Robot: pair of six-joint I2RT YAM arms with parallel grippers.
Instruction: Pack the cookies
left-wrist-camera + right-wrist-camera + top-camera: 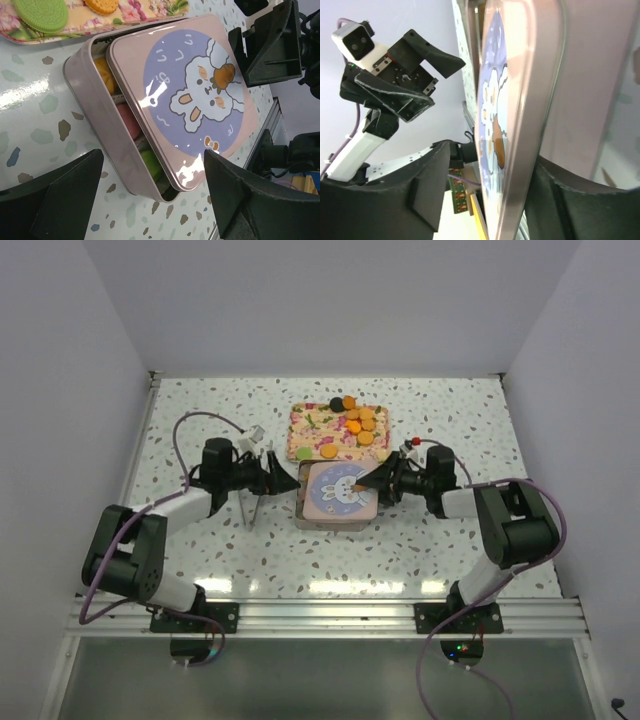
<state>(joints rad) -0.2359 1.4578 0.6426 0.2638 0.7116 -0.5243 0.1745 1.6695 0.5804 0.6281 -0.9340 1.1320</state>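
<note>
Tin (pixel 336 497) sits at table (pixel 200 420) centre; lid (pixel 190 95) lies askew on it, cookies (pixel 127 120) inside. Tray (pixel 312 432) adjoins at 12 o'clock, more cookies on it. Left gripper (pixel 262 480) at 9 o'clock, right gripper (pixel 372 483) at 3 o'clock.

I see two arms with bulky black joint housings and white link shells, each bolted to a black base plate at the near edge of the worktop. A thin purple cable loops off each arm; the left one arcs above the forearm, the right one trails off the base. The black left two-finger gripper (pixel 262 477) has broad, matte, wedge-shaped plastic fingers (pixel 60 195). The black right two-finger gripper (pixel 372 483) has the same dull moulded fingers (pixel 395 205). From my right wrist view, the left wrist carries a small white camera block with dark lenses.
</note>
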